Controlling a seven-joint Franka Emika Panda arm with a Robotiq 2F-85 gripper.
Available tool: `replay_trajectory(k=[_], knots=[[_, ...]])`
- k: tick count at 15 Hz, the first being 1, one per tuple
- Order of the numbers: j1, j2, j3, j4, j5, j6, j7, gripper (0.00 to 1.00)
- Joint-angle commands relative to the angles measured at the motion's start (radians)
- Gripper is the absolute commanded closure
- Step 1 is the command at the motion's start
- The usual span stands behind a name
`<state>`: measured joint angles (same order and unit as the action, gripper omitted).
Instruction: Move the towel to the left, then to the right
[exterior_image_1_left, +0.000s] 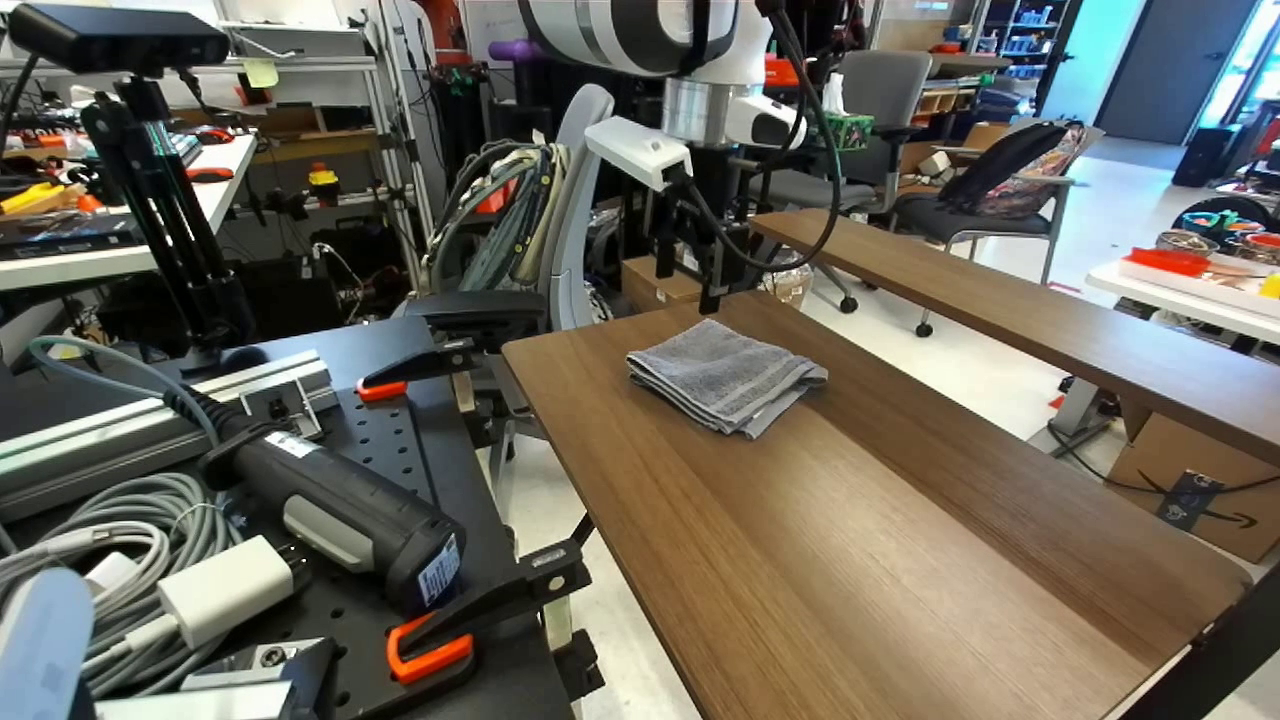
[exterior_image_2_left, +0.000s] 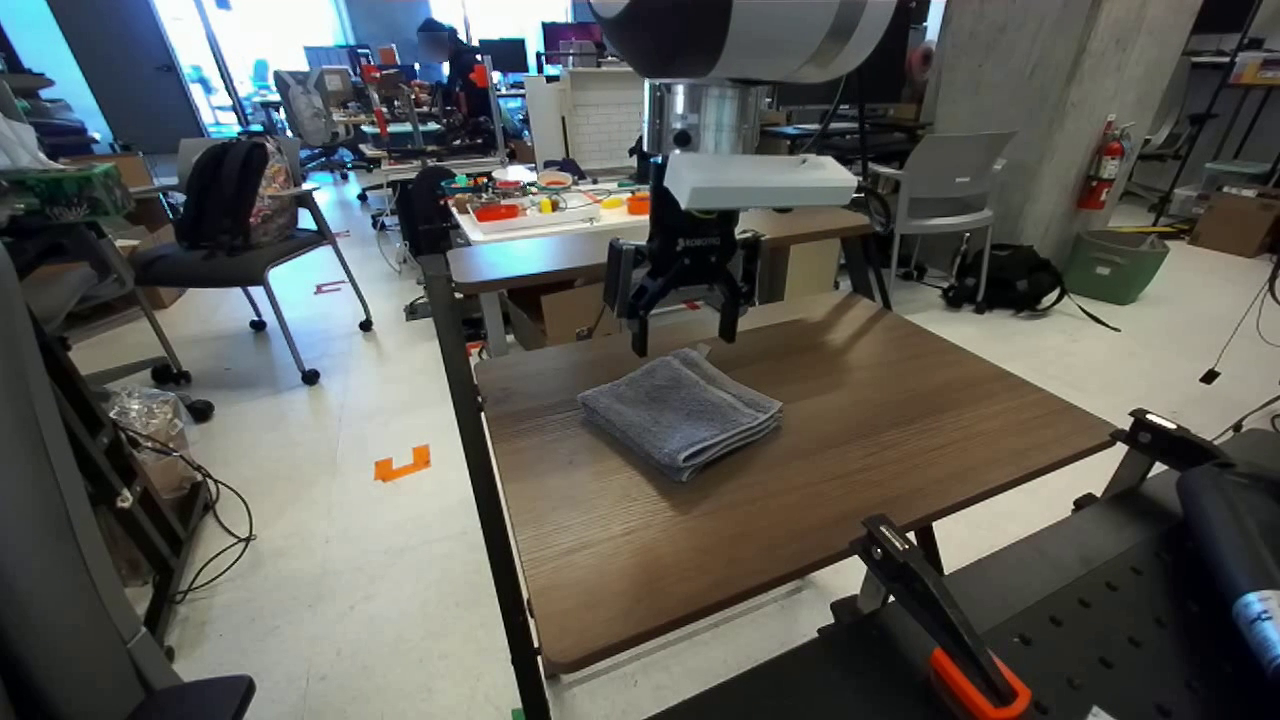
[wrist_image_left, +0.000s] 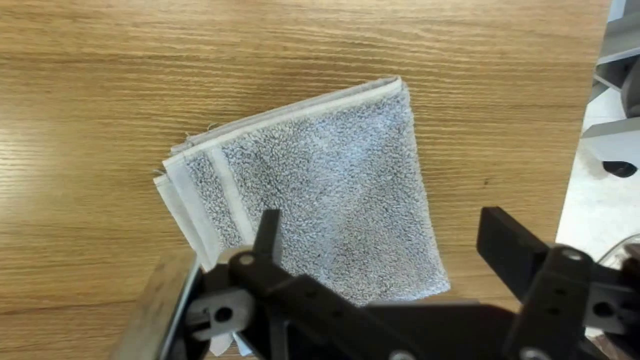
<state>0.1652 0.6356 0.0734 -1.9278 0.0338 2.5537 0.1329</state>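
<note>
A folded grey towel (exterior_image_1_left: 725, 372) lies flat on the brown table (exterior_image_1_left: 880, 540). It also shows in an exterior view (exterior_image_2_left: 680, 412) and in the wrist view (wrist_image_left: 340, 190). My gripper (exterior_image_1_left: 688, 285) is open and empty above the towel's edge, apart from it. In an exterior view the gripper (exterior_image_2_left: 684, 340) points down over the towel's far side. In the wrist view the gripper (wrist_image_left: 381, 215) has one finger over the towel and one over bare wood past its edge. The fingers and gripper body hide the towel's lower left part in that view.
A black perforated cart top (exterior_image_1_left: 400, 440) with clamps, cables and a black tool (exterior_image_1_left: 340, 500) stands beside the table. A grey chair (exterior_image_1_left: 575, 220) is near the table's end. A narrow brown bench-like surface (exterior_image_1_left: 1000, 310) runs alongside. A black post (exterior_image_2_left: 470, 480) stands at a table edge.
</note>
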Motion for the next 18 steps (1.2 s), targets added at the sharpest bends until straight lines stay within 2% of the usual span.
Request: replay_trajectory(k=[1, 10, 18], knots=[[-0.035, 0.058, 0.012, 0.044, 0.031, 0.018, -0.026, 0.00], [-0.007, 0.266, -0.065, 0.211, -0.011, 0.044, 0.023, 0.00], [-0.005, 0.372, -0.113, 0.332, -0.037, 0.017, 0.030, 0.00]])
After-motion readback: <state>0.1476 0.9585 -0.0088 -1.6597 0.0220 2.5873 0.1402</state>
